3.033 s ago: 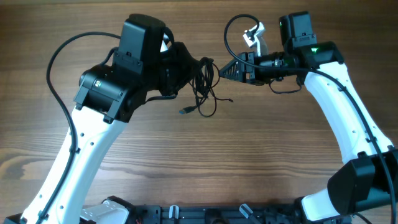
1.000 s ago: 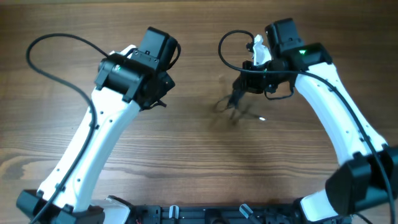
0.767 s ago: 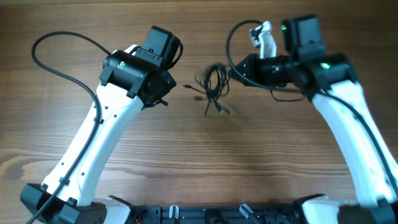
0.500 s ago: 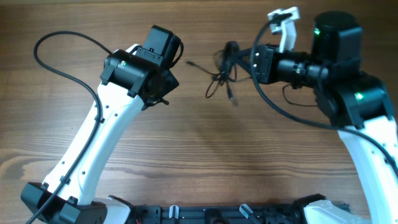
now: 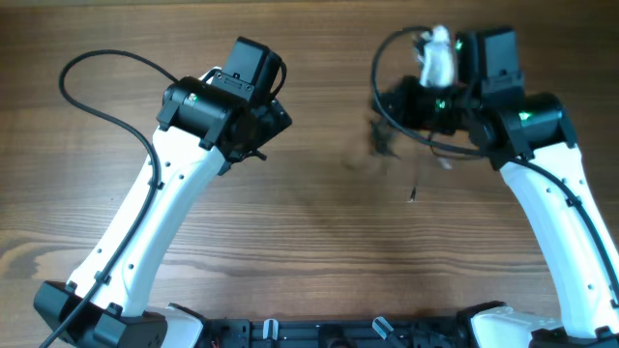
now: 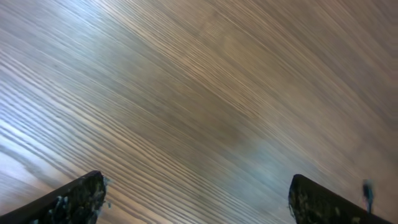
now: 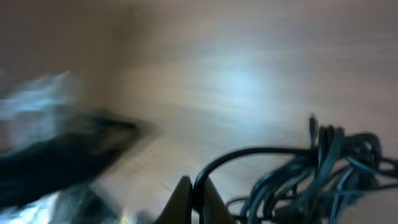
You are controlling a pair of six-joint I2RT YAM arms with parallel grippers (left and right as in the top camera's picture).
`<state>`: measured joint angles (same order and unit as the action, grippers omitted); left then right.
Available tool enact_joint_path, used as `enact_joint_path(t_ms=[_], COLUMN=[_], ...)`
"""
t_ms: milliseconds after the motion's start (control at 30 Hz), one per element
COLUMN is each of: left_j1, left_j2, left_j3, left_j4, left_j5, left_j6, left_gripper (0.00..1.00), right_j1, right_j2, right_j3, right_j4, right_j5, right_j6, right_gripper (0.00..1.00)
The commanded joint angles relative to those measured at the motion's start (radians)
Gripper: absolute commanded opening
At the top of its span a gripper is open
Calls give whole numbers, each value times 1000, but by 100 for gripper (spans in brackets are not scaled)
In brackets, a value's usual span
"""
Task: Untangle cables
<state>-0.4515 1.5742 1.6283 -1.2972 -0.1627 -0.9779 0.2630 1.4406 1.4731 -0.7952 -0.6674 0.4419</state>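
Black cables (image 7: 329,165), bunched and blurred, trail from the right gripper (image 7: 193,200), whose fingers are pinched together on one looping strand. From overhead the bunch lies right of centre, toward the far side of the wooden table (image 5: 319,251), with one plug end (image 5: 411,196) reaching nearer. The left gripper (image 6: 199,200) is spread wide and holds nothing, well left of the cables.

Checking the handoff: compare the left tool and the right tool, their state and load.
The left tool is open, its fingers wide apart; the right tool is shut. The left tool holds nothing, with only bare table between its fingers; the right tool pinches one strand of the cables, with the tangled bunch beside it. Both are above the wooden table.
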Motion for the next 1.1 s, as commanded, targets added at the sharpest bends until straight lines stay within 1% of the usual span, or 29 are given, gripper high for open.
enact_joint_path(t_ms=[0,67,100,133,167,200,233,267,400,433,500,600,867,1067], left_j1=[2,2,2,2,2,2,2,2,2,2,2,2,2,-1], left_j2=[10,10,10,10,10,10,10,10,10,10,10,10,10,12], left_j3=[12,12,12,12,12,12,12,12,12,12,12,12,12,12], left_j4=[14,19,18,18,15,13,13,16,45,46,47,63,166,168], left_j5=[90,96,96,96,96,95,95,95,97,104,130,216,465,483], left_j6=[2,2,2,2,3,5,6,5,5,5,5,5,6,6], left_gripper=[98,98,98,98,98,98,99,99,99,99,100,100,100,100], right_j1=[5,5,5,5,5,3,2,1,2,2,2,2,2,2], right_j2=[-25,-25,-21,-16,-13,-11,-11,-11,-11,-11,-10,-6,-3,-3], right_j3=[13,13,13,12,12,12,12,12,12,12,12,11,10,10], right_j4=[98,0,-97,-175,-238,-273,-278,-262,-123,-95,-81,-107,-137,-125], right_j5=[-396,-18,279,455,536,540,486,388,-159,-214,-159,-73,-93,-134], right_j6=[-100,13,143,249,315,322,289,233,-67,-107,-92,-5,3,3], right_gripper=[4,4,4,4,4,4,4,4,4,4,4,4,4,4])
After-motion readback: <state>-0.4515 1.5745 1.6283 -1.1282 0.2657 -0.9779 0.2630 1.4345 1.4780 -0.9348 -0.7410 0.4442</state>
